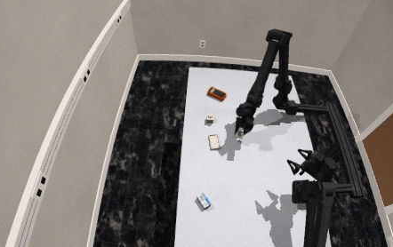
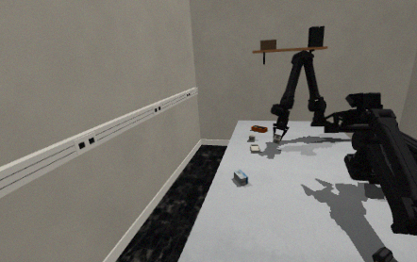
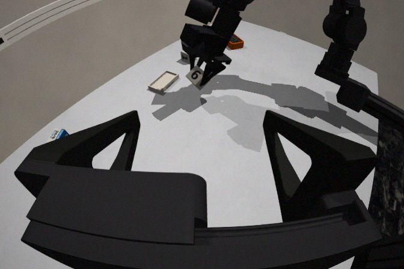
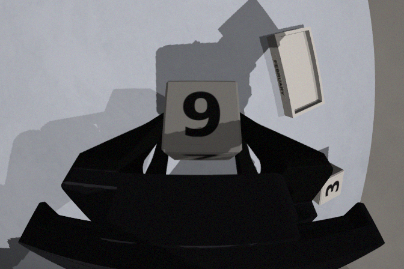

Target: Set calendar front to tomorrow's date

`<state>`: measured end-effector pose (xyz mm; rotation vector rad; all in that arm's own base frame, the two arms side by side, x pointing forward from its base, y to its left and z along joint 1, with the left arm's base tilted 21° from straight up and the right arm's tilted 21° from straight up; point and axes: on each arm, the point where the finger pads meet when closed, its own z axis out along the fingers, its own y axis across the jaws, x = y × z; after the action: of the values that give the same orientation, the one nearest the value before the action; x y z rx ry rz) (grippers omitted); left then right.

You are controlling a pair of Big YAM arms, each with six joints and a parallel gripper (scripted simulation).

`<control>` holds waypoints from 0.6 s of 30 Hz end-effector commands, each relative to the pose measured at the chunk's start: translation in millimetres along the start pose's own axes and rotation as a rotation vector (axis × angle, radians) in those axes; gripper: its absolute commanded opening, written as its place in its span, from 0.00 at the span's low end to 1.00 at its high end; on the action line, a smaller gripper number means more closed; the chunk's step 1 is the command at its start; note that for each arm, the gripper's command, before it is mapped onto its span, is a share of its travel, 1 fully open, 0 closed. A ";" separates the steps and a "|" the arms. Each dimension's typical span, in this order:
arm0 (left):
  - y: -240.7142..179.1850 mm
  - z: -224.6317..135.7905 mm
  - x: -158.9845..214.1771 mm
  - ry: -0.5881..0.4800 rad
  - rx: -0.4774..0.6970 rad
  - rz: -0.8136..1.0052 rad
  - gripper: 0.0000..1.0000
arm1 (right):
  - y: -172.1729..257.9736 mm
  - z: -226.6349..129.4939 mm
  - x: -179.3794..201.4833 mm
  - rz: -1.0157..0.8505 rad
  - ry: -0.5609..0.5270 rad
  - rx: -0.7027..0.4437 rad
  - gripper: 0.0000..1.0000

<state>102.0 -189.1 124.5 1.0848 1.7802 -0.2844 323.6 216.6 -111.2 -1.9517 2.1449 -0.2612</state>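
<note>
My right gripper (image 4: 201, 118) is shut on a pale cube (image 4: 201, 109) (image 3: 195, 77) (image 1: 239, 133) and holds it tilted above the table, its shadow apart from it. In the right wrist view the cube shows a 9; a face with a 6-shaped digit shows in the left wrist view. The empty tray (image 4: 300, 70) (image 3: 164, 80) (image 1: 214, 141) (image 2: 255, 149), marked FEBRUARY, lies beside it. The other cube (image 4: 332, 188) (image 1: 210, 119) (image 3: 184, 56) (image 2: 252, 139) sits on the table beyond the tray, with a 3 visible in the right wrist view. My left gripper (image 3: 201, 117) (image 1: 298, 161) is open and empty.
An orange meter (image 1: 217, 93) (image 2: 258, 128) (image 3: 235, 41) lies at the far end of the table. A blue and white box (image 1: 204, 201) (image 2: 241, 177) (image 3: 58, 134) stands at the other side of the tray, well away from it.
</note>
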 end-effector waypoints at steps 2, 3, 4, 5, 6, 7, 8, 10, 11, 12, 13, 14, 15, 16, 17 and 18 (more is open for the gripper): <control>6.0 -19.9 -22.9 -0.041 -0.002 -0.045 1.00 | 0.8 11.7 -16.0 -0.253 0.238 -0.068 0.40; 6.3 -20.2 -22.2 -0.042 -0.005 -0.044 1.00 | 1.1 12.6 -15.5 -0.279 0.273 -0.073 0.40; 6.3 -20.2 -22.2 -0.042 -0.005 -0.044 1.00 | 1.1 12.6 -15.5 -0.279 0.273 -0.073 0.40; 6.3 -20.2 -22.2 -0.042 -0.005 -0.044 1.00 | 1.1 12.6 -15.5 -0.279 0.273 -0.073 0.40; 6.5 -20.4 -21.5 -0.043 -0.007 -0.044 1.00 | 1.6 13.7 -15.0 -0.308 0.309 -0.078 0.40; 6.8 -20.7 -20.8 -0.043 -0.009 -0.043 1.00 | 2.0 14.8 -14.5 -0.336 0.346 -0.084 0.40; 7.1 -20.9 -20.0 -0.044 -0.011 -0.043 1.00 | 2.5 15.9 -14.0 -0.365 0.384 -0.089 0.40; 7.6 -21.4 -18.6 -0.046 -0.016 -0.042 1.00 | 3.4 18.1 -12.8 -0.422 0.460 -0.100 0.40; 7.9 -21.6 -17.9 -0.047 -0.018 -0.042 1.00 | 3.8 19.2 -12.2 -0.451 0.498 -0.105 0.40; 8.2 -21.9 -17.2 -0.048 -0.020 -0.041 1.00 | 4.3 20.3 -11.7 -0.480 0.536 -0.110 0.40; 8.3 -21.9 -16.2 -0.047 -0.023 -0.039 1.00 | 4.7 21.4 -11.0 -0.509 0.574 -0.115 0.40; 8.5 -21.9 -15.3 -0.047 -0.026 -0.036 1.00 | 5.1 22.5 -10.4 -0.537 0.612 -0.120 0.40; 8.6 -21.9 -14.4 -0.046 -0.028 -0.034 1.00 | 5.5 23.6 -9.8 -0.566 0.651 -0.124 0.40; 8.8 -22.0 -13.8 -0.046 -0.031 -0.030 1.00 | 5.8 24.7 -9.3 -0.594 0.688 -0.128 0.40; 9.1 -22.0 -13.5 -0.047 -0.034 -0.021 1.00 | 6.0 25.7 -8.8 -0.615 0.723 -0.130 0.40; 9.3 -22.0 -13.6 -0.047 -0.035 -0.013 1.00 | 6.1 26.6 -8.4 -0.634 0.756 -0.130 0.40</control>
<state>101.3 -178.7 125.0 1.0674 1.7613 -0.2413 325.7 212.0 -128.4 -2.6752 1.9389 -0.9360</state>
